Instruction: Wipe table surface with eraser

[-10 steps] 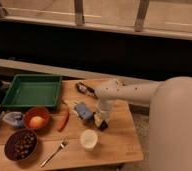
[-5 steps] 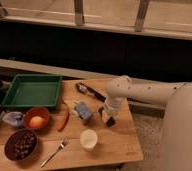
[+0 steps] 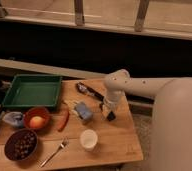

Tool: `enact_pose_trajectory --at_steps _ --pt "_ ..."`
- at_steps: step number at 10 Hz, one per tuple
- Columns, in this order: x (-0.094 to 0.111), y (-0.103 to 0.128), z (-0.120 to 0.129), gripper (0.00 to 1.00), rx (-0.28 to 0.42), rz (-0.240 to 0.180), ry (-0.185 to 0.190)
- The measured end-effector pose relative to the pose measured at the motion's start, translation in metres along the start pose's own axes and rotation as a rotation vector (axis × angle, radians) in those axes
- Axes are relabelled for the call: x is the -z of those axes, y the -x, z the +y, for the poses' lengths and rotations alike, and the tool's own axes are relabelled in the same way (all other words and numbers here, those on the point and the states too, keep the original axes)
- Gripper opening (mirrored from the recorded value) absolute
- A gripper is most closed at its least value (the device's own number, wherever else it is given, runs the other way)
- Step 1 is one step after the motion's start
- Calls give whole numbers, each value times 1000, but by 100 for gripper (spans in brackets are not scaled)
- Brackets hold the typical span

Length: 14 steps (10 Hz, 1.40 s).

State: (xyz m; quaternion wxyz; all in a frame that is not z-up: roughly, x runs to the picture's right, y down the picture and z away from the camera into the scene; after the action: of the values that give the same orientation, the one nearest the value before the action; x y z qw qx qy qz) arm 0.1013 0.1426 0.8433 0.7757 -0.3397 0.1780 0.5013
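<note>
The table surface [image 3: 114, 145] is a light brown plank top carrying everything here. My gripper [image 3: 109, 111] points down at its right middle, at the end of the white arm that reaches in from the right. Its black fingertips are above the wood. The gripper is shut and empty. A blue-grey block [image 3: 84, 111] lies just left of the gripper, apart from it.
A dark long-handled tool [image 3: 89, 91] lies behind the gripper. A green tray [image 3: 31, 92] sits at back left. A white cup [image 3: 89, 139], a fork [image 3: 54, 152], a red chili [image 3: 64, 120], a red bowl [image 3: 26, 114] and a dark bowl [image 3: 6, 150] fill the front left.
The gripper has moved right and slightly back across the table, away from the blue-grey block.
</note>
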Motion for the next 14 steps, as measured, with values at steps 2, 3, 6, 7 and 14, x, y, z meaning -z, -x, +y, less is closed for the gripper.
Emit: enact_pose_trajectory --at_steps 2,3,6,7,14 --pt "-6 -10 5 0 24 27 2" --pt "-9 -19 11 0 38 42 8" --pt "-20 -56 15 0 43 85 32" --pt "-19 -62 7 0 23 85 33" --pt "6 -1 -34 0 0 24 1"
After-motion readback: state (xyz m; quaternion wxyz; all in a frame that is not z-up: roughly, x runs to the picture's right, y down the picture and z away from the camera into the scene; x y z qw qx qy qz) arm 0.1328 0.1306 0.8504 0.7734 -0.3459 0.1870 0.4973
